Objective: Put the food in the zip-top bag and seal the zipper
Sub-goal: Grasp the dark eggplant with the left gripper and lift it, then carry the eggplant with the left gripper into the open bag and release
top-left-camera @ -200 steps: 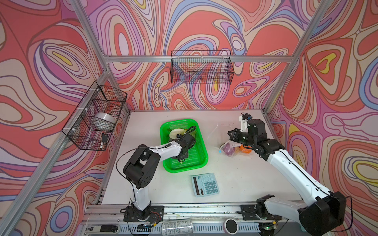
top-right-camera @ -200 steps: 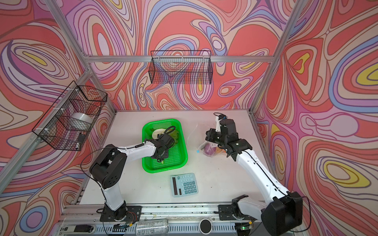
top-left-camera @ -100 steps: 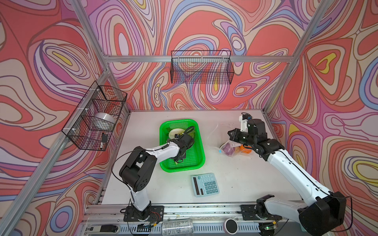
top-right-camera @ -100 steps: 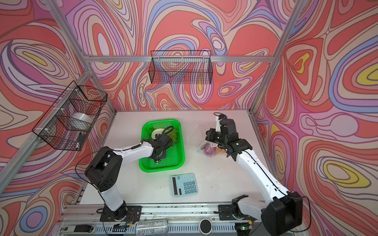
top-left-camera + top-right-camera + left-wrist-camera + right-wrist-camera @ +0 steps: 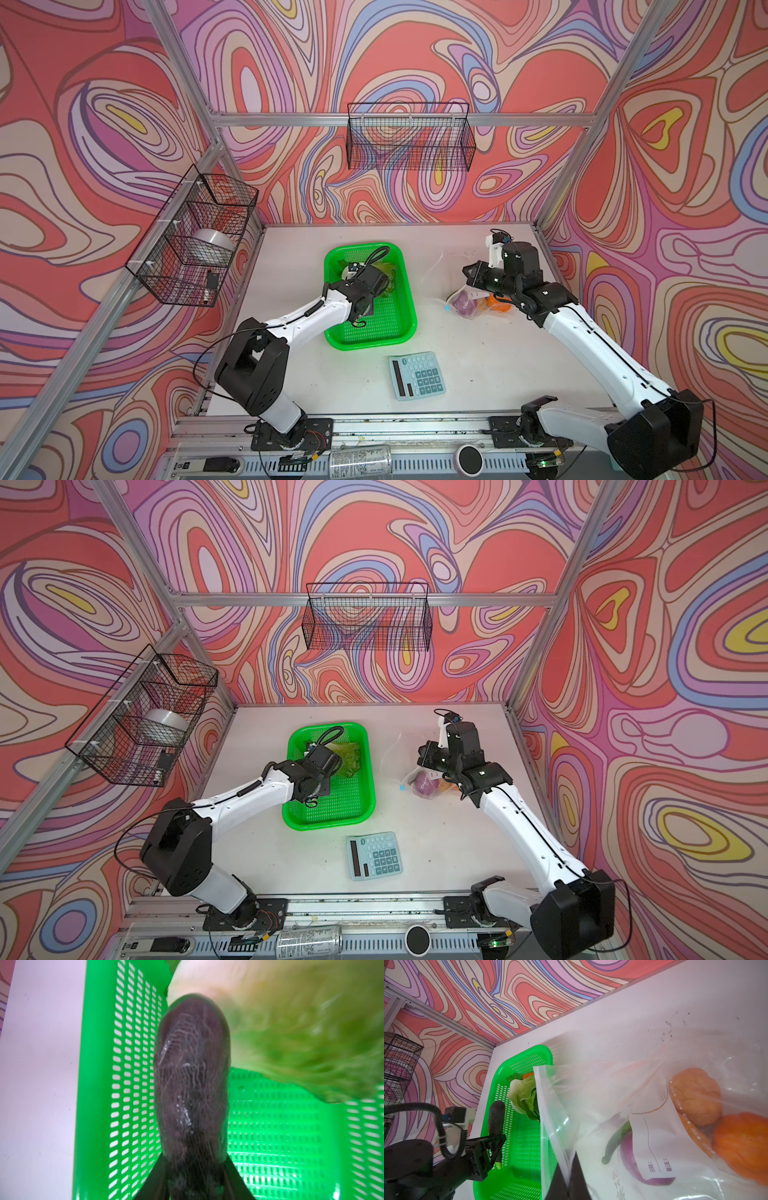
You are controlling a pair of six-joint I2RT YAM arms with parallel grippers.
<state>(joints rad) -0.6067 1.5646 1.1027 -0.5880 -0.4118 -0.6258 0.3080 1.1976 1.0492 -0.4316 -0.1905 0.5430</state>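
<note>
Left wrist view: left gripper point(image 5: 193, 1176) clamps the slick-looking eggplant point(image 5: 191, 1068) near its stem, napa cabbage at 2 o'clock.

both top views are bright and evenly lit, with only faint, soft shadows on the white table point(image 5: 478, 365) and wide-angle stretch toward the edges. the left wrist view is smeared: the napa cabbage point(image 5: 301, 1032) is a blur, and the dark eggplant point(image 5: 191, 1076) is soft with small specular glints. the right wrist view is sharper, with glare streaking the zip-top bag point(image 5: 591, 1095).
</note>
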